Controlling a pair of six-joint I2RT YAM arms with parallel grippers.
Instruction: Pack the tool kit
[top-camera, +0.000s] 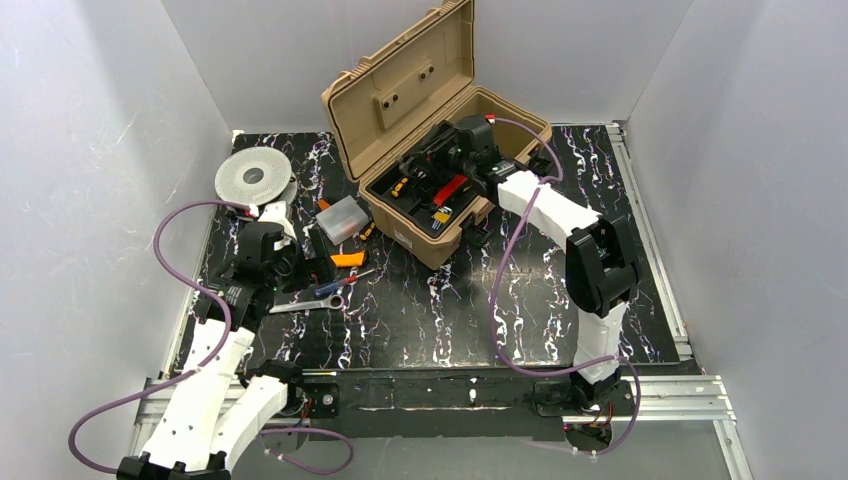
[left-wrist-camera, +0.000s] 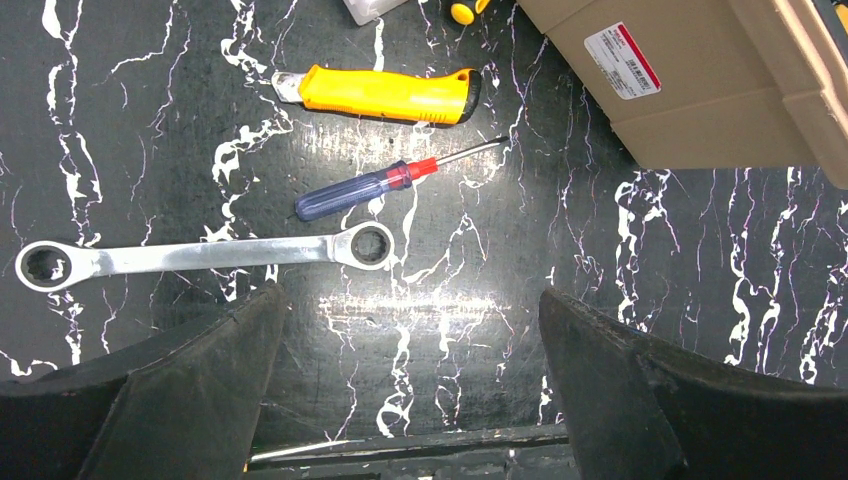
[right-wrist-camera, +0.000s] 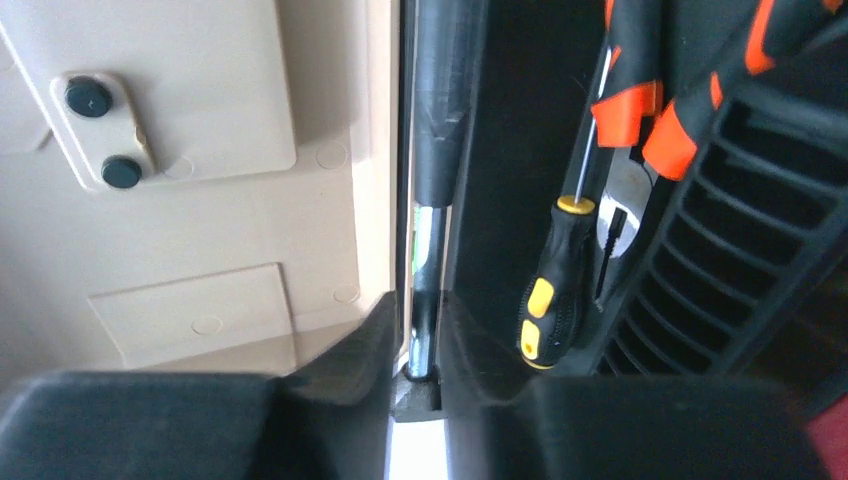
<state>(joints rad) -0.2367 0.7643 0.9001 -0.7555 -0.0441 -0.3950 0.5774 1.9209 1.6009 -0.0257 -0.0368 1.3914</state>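
Reaching into toolbox (top-camera: 405, 85), R claw (right-wrist-camera: 421, 325) pinching black-handled tool (right-wrist-camera: 438, 110)

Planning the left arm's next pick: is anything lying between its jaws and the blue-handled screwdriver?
Yes. The silver wrench lies on the table between the open left gripper and the blue-handled screwdriver, its ring end close beside the handle, not touching.

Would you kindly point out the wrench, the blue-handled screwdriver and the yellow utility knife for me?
wrench (left-wrist-camera: 200, 256): left wrist view, mid-shaft.
blue-handled screwdriver (left-wrist-camera: 350, 192): left wrist view, handle.
yellow utility knife (left-wrist-camera: 385, 93): left wrist view, body.
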